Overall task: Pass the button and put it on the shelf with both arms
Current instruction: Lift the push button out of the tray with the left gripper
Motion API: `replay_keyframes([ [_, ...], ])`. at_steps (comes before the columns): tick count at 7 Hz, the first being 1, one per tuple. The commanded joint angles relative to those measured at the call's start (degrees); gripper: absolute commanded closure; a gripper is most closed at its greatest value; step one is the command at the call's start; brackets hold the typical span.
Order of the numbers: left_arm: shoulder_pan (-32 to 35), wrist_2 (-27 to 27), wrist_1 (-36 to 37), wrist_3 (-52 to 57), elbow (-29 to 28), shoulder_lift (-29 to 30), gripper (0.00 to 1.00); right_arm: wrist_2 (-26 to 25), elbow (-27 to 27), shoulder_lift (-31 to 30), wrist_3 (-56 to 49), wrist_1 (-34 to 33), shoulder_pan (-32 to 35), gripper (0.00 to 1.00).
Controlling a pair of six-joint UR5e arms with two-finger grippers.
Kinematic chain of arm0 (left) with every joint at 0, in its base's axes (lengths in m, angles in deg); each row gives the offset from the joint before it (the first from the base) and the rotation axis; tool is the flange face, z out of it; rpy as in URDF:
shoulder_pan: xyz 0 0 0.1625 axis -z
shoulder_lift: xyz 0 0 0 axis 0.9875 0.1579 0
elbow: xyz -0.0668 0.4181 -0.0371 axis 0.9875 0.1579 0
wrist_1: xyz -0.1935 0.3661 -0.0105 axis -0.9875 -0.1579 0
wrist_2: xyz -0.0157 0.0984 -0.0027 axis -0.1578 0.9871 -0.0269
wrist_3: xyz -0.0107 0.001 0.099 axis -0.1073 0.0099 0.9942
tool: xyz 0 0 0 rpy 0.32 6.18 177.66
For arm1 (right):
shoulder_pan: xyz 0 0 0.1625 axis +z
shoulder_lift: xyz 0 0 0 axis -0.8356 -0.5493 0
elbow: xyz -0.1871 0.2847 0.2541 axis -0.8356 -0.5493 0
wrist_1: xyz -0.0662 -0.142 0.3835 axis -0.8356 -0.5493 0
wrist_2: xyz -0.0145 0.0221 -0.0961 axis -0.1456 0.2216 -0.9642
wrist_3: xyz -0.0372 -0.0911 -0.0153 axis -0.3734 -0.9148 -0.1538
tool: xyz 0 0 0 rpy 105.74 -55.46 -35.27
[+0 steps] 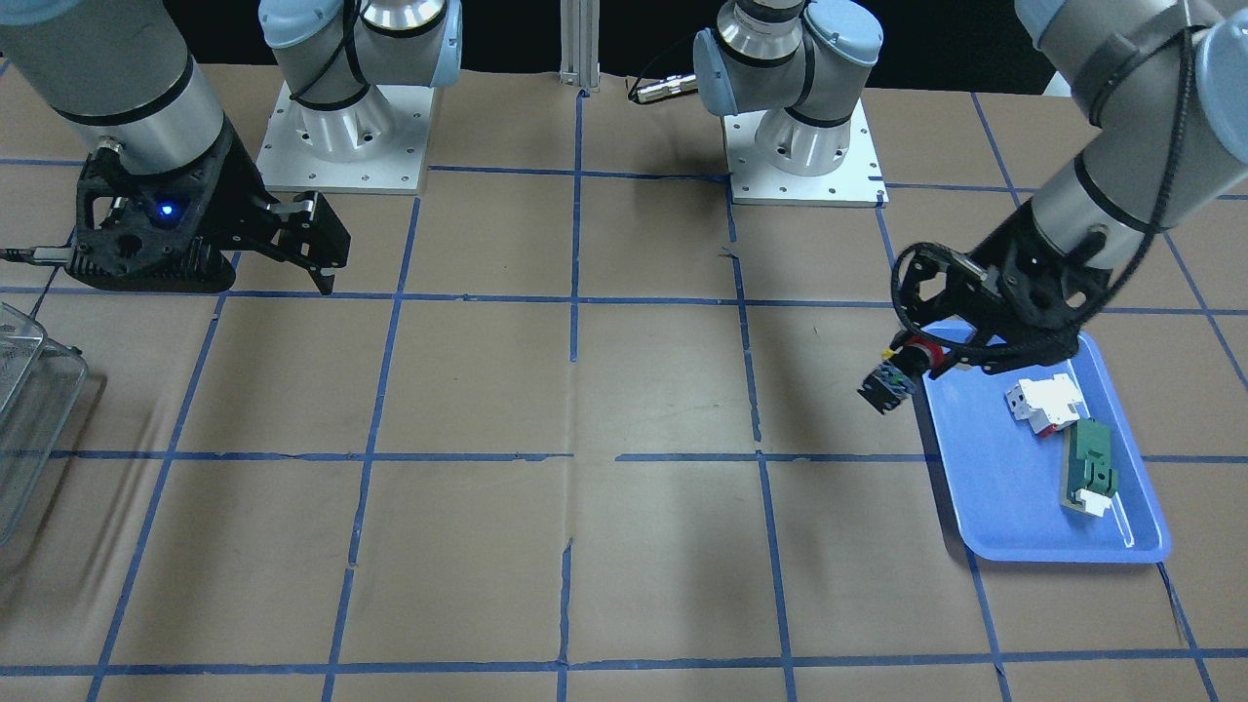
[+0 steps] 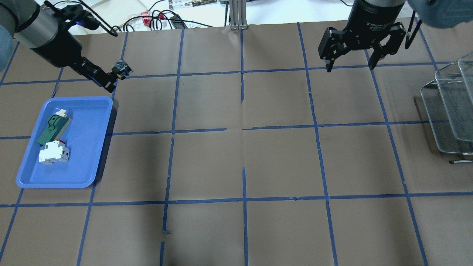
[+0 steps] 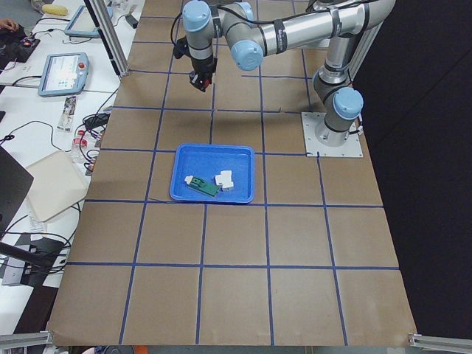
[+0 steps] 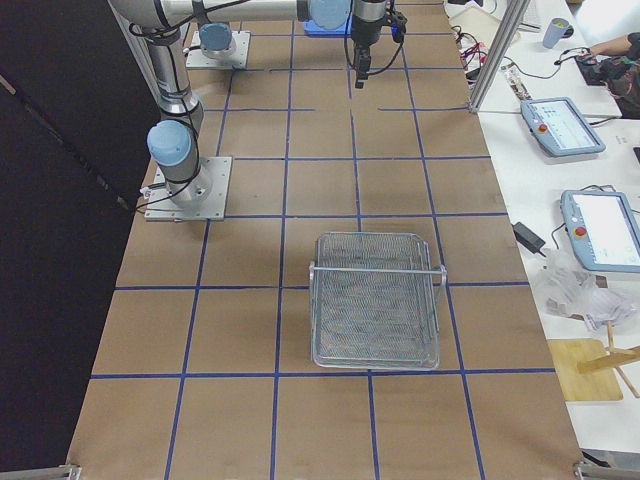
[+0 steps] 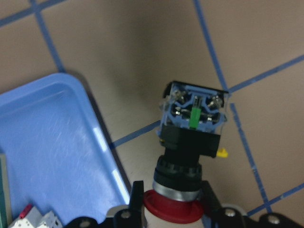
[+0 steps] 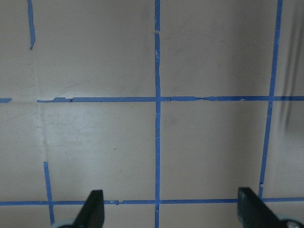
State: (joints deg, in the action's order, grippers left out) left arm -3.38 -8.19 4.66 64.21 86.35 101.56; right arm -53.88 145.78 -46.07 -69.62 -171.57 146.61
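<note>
The button (image 5: 192, 123) has a red mushroom cap, a black body and a bluish-green block at its base. My left gripper (image 1: 921, 356) is shut on the cap and holds the button (image 1: 889, 382) in the air, just past the blue tray's inner far corner, base pointing outward. In the overhead view the left gripper (image 2: 112, 78) and button (image 2: 122, 68) are at the upper left. My right gripper (image 2: 350, 67) is open and empty, hanging high over the far right part of the table; its fingers (image 6: 92, 211) show only bare paper between them.
A blue tray (image 2: 87, 155) on my left side holds a white-and-red block (image 2: 54, 153) and a green-and-white rectangular part (image 2: 53, 129). A wire-mesh shelf (image 2: 449, 111) stands at the table's right edge and also shows in the exterior right view (image 4: 375, 300).
</note>
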Motion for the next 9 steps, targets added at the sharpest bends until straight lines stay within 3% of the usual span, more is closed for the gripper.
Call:
replay_keyframes([
  [1, 3.8, -10.8, 0.3, 13.3, 0.2, -0.1, 0.9, 6.9, -1.5, 0.3, -0.8, 0.4, -1.2, 0.0],
  [2, 6.4, -11.1, 1.0, 18.5, 0.3, -0.3, 0.99, 10.9, -0.4, 0.8, -1.6, 1.1, -1.1, 0.0],
  [4, 9.5, -26.8, 4.4, 31.5, 2.2, 1.2, 1.0, 10.3, 0.8, 2.7, -1.9, -0.3, -0.9, 0.0],
  [6, 9.9, -31.8, 12.6, 32.7, 6.6, 1.5, 1.0, 10.3, 0.5, 5.1, -8.2, -1.8, -0.2, 0.0],
  [7, 11.5, -32.8, 13.5, 32.8, 8.3, 2.4, 1.0, 10.8, 1.0, 5.4, -11.5, -5.2, -0.2, 0.0],
  [9, 14.4, -32.9, 13.7, 33.7, 9.5, 2.9, 1.0, 11.8, 1.2, 5.6, -12.0, -5.3, 4.0, 0.0],
])
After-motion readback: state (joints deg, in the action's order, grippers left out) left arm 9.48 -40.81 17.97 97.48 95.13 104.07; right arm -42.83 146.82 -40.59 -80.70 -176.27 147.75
